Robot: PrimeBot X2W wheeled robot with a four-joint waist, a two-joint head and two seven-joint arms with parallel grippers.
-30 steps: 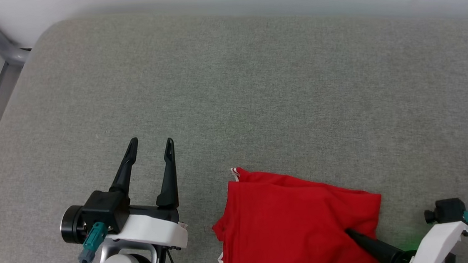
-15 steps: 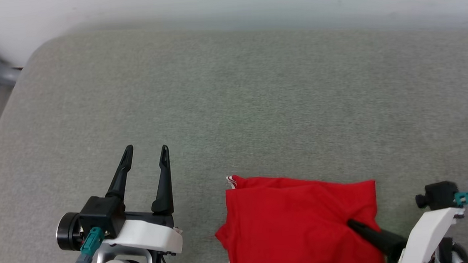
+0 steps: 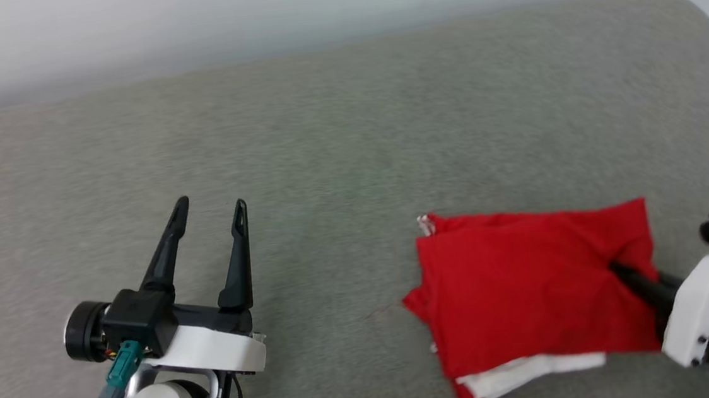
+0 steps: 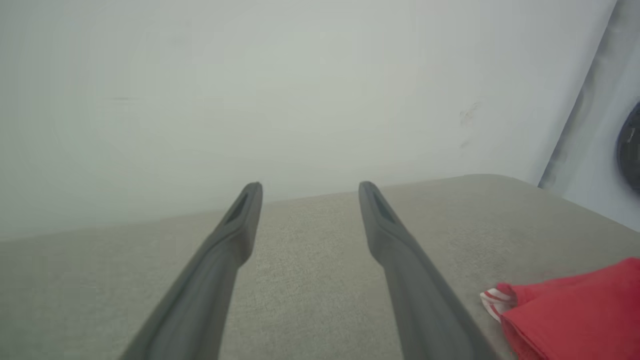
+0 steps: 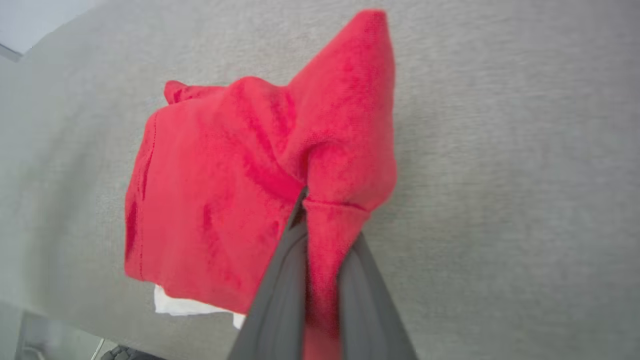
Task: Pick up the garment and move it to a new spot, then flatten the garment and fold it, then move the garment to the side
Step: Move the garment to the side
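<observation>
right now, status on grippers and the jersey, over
Right gripper shut on edge of folded red jersey. Left gripper open, off the cloth. No obstacle seen on grey cushion.

left gripper (image 3: 211, 202) low on the left, two dark fingers spread wide, pointing up and forward, white left wrist (image 3: 215, 355) behind it, right gripper (image 3: 619, 267) at the right edge, fingers pinched together on a fold of the garment (image 3: 526, 287), white right wrist (image 3: 704, 298) angled inward
</observation>
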